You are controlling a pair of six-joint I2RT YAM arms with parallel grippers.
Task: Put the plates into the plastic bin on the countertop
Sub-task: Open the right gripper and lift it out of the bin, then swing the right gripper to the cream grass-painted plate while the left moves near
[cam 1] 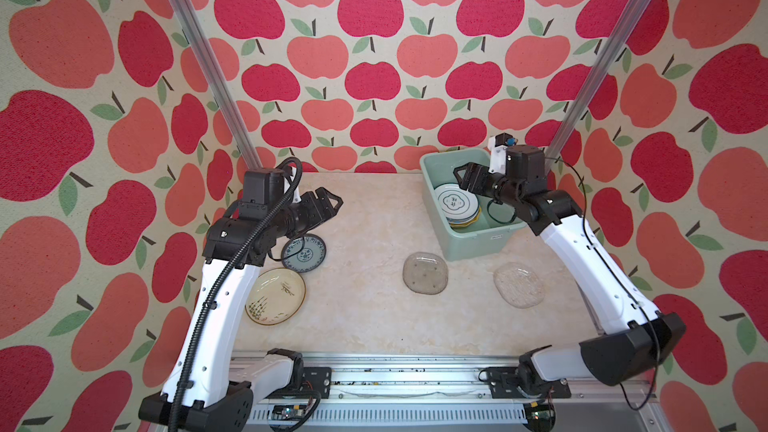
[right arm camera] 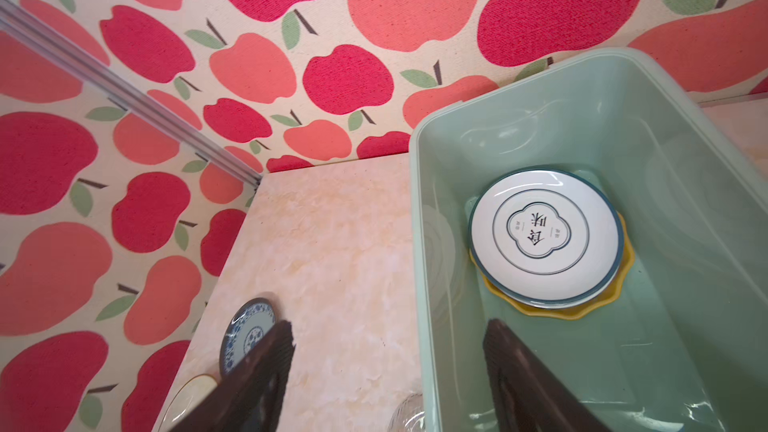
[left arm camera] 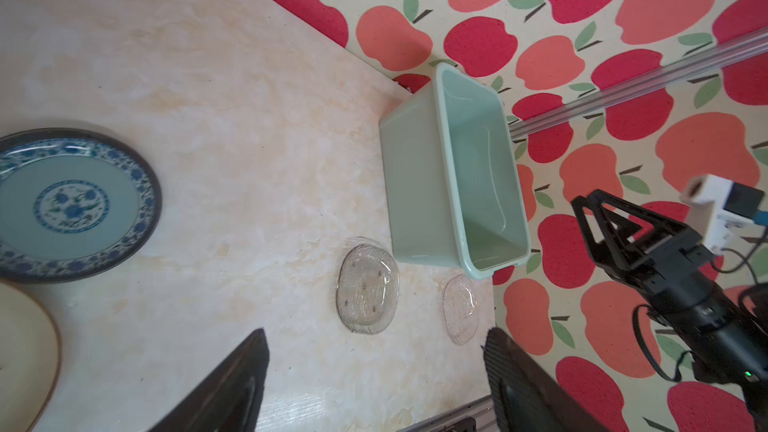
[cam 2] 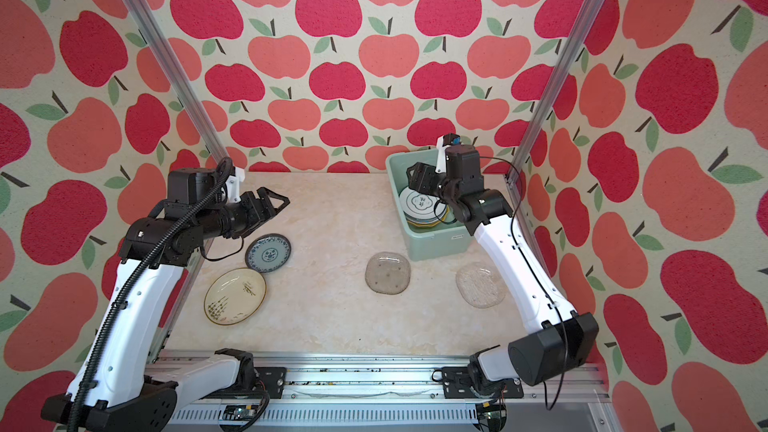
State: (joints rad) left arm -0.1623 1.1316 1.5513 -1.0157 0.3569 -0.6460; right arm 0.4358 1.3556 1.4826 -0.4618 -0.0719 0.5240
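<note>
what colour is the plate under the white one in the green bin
Yellow: the scalloped yellow plate shows best in the right wrist view.

Robot lab cell dressed like a kitchen, apple-print backdrop panels [cam 1: 374, 14], bare aluminium frame posts [cam 1: 202, 58], marble-patterned table [cam 1: 365, 317], arms [cam 1: 216, 317] bolted to front rail [cam 1: 407, 369].

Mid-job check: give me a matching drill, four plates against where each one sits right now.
Plates:
1. white round plate with dark rings and lettering
2. blue-patterned round plate
3. cream round plate with painted plants
4. clear glass plate with dark dots

Places:
A. beige marble-patterned countertop, just in front of the mint-green plastic bin
B. countertop, left side, nearer the front
C. inside the bin, atop a yellow scalloped plate
D. countertop, left side, farther back

Pairs: 1-C, 2-D, 3-B, 4-A
</note>
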